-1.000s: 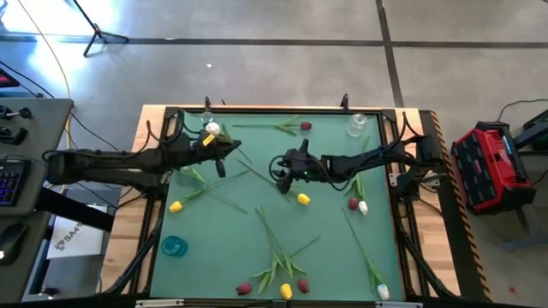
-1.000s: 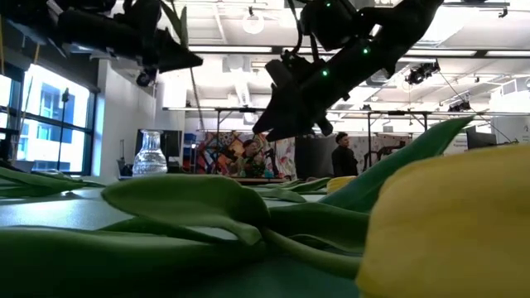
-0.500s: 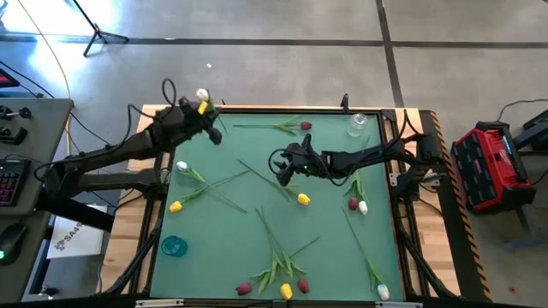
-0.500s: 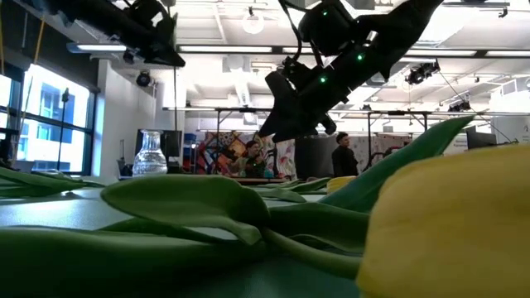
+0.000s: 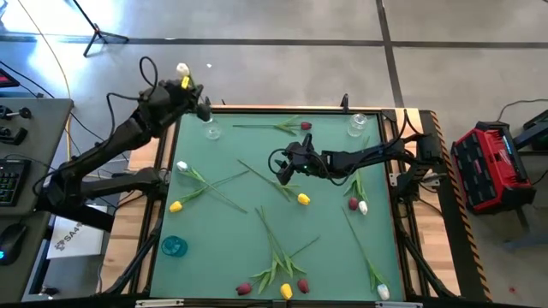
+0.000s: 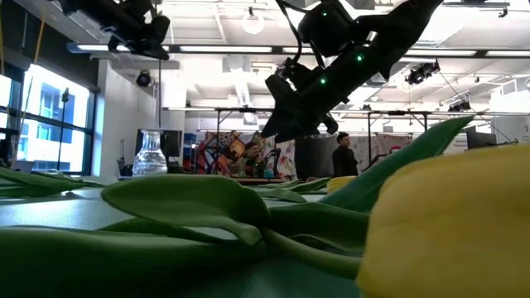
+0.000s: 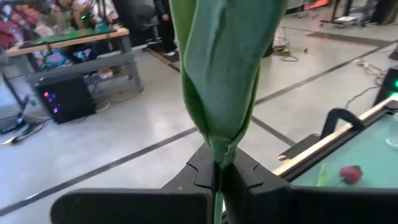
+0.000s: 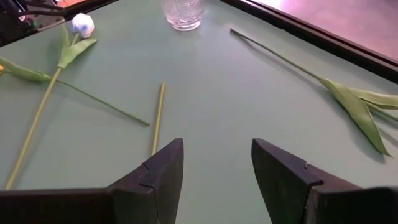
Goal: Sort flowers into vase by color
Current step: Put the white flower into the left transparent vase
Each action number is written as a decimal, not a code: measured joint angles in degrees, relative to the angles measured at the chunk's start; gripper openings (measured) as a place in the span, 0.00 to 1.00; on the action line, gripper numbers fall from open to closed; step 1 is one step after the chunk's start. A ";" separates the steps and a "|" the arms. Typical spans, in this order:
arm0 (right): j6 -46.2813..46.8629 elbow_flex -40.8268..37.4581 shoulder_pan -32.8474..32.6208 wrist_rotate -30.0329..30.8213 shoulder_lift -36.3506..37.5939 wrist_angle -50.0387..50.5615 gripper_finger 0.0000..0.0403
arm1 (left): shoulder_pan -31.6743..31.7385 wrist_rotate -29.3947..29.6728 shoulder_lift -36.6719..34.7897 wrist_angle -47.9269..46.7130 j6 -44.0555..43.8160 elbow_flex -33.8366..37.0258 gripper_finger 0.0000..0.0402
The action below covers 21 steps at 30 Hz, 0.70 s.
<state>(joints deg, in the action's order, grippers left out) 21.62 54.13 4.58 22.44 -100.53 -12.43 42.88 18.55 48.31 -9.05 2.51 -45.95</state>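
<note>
1. While the left hand [image 5: 199, 109] hangs high over the far left corner of the surface [image 5: 325, 214], just beyond the left vase [image 5: 211, 131], its fingers are pressed together on a green stem [image 7: 216, 81]. In the high view a white head [image 5: 181, 68] and a yellow tag on the gripper show at the arm's far end, so it seems to carry one white flower.
2. Since the stem is thin and the grip sits high on it, a flower could swing or slip as the arm descends, and the stem end could miss the vase's narrow mouth.
3. If the white head and another colour go into that vase together, the colours get mixed, which defeats the sorting.
4. A stem catching the rim could tip the light glass vase or push it off the near edge of the corner.
5. The right hand [image 5: 283, 174] hovers well to the right of that vase, near mid-surface, fingers apart and empty, above a bare stem [image 8: 158, 118]. Closing from there could pinch only the stem tip, or drag the flower across its neighbours.
6. Other flowers lie scattered nearer the front than the vase, with a second vase [image 5: 357, 125] at the far right corner.
</note>
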 joint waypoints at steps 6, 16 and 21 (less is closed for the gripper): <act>-1.11 0.00 0.17 -0.02 0.00 0.44 0.44 | 3.33 -0.01 0.72 -1.75 -0.89 -0.02 0.00; -1.32 0.00 0.31 -0.02 0.00 0.57 0.44 | 4.88 -4.09 4.65 -5.00 -4.41 1.25 0.00; -1.32 0.00 0.31 -0.07 0.00 1.07 0.44 | 4.88 -4.28 6.32 -6.44 -7.24 1.25 0.01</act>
<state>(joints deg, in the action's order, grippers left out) 20.30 54.13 4.89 22.37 -100.53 -11.36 47.77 14.26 54.64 -15.49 -4.73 -44.71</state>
